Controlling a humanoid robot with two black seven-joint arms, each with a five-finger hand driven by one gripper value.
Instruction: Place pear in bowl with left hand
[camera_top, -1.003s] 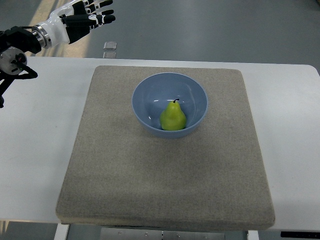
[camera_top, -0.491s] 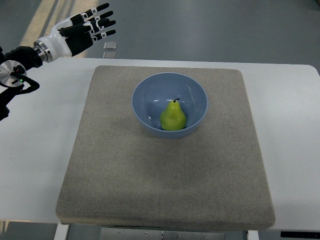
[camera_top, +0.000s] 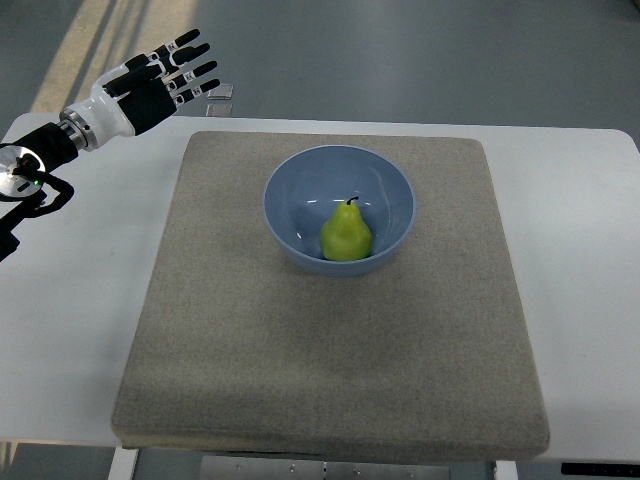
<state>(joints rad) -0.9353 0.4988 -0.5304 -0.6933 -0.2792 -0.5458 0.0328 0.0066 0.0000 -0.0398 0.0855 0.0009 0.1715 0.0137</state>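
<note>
One pear (camera_top: 346, 235), and it sits upright inside the blue bowl (camera_top: 290, 195), stem up, resting against the near wall. Bowl is on the beige mat (camera_top: 330, 350), roughly centre-back, mat on the white table (camera_top: 70, 300). Left hand (camera_top: 150, 85) is up at the far-left corner, well apart from the bowl, fingers spread and holding nothing (so released). Right arm not visible. My read: placement is done, nothing left but parking the left arm. No obvious risk; pear looks settled.
</note>
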